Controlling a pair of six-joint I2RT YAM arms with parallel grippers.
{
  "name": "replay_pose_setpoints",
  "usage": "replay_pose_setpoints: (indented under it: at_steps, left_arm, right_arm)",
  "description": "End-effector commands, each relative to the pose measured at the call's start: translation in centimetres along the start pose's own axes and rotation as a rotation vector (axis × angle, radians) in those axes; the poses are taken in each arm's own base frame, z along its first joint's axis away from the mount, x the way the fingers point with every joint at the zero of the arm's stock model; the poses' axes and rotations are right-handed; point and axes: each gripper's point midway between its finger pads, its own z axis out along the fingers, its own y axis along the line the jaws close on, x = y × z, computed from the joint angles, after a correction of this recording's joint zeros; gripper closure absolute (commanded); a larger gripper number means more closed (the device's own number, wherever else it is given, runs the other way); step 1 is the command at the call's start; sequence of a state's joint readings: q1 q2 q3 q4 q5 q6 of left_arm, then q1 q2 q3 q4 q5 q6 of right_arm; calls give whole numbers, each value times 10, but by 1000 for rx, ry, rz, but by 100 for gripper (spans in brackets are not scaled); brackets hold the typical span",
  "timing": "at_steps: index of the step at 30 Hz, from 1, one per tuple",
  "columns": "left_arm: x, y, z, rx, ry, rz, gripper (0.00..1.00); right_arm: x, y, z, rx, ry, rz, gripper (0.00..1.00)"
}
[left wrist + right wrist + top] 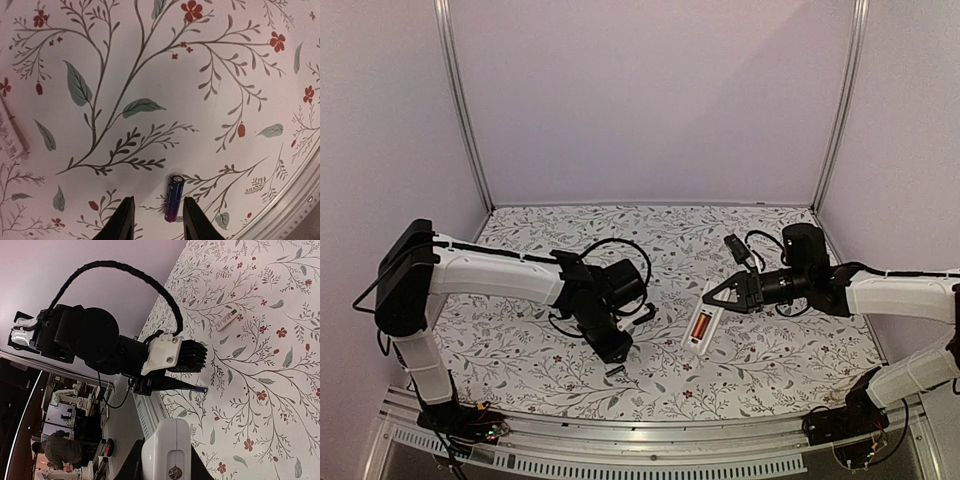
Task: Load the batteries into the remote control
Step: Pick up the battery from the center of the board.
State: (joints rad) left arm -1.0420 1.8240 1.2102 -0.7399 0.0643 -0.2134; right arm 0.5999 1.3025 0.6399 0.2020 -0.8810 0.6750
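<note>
Dark battery point(174, 198) between spread left gripper point(159, 200), right gripper point(710, 297) clamping remote control point(166, 447), mostly cropped.

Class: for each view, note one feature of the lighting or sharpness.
Top view: soft, even, lilac-tinted light, no hard shadows. Left wrist: bright patch in the middle, darker corners; battery sharp, fingers dim. Right wrist: the close remote is bright and soft-edged.

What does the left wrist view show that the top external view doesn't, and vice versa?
Left wrist only: a clear look at the dark battery, lying ungripped on the table between the fingers of the open left tool. Top external only: the remote control, with the orange battery in its bay, held by the right tool. Both: the floral tabletop.
</note>
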Motion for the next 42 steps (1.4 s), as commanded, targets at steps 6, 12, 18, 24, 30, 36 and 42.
replay_pose_setpoints:
  at_steps: [6, 12, 18, 24, 30, 36, 42]
  left_arm:
    - [12, -5, 14, 25, 91, 29, 73]
    - [14, -9, 21, 22, 111, 42, 78]
    - [16, -11, 30, -1, 134, 54, 84]
    - [22, -12, 35, -21, 152, 70, 87]
    - [-1, -10, 13, -31, 39, 51, 100]
    - [-51, -6, -57, -5, -305, 18, 100]
    - [-101, -33, -163, 121, -738, 44, 100]
  right_arm:
    - [2, -7, -8, 25, -22, -2, 100]
    - [2, -13, -9, 42, -30, 6, 100]
    - [1, -19, -8, 59, -33, 9, 100]
    - [1, -23, -8, 68, -34, 16, 100]
    - [-1, -25, -8, 76, -44, 19, 100]
    - [-11, -18, -5, 45, -75, 13, 100]
    - [-14, -7, 8, 17, -66, 9, 100]
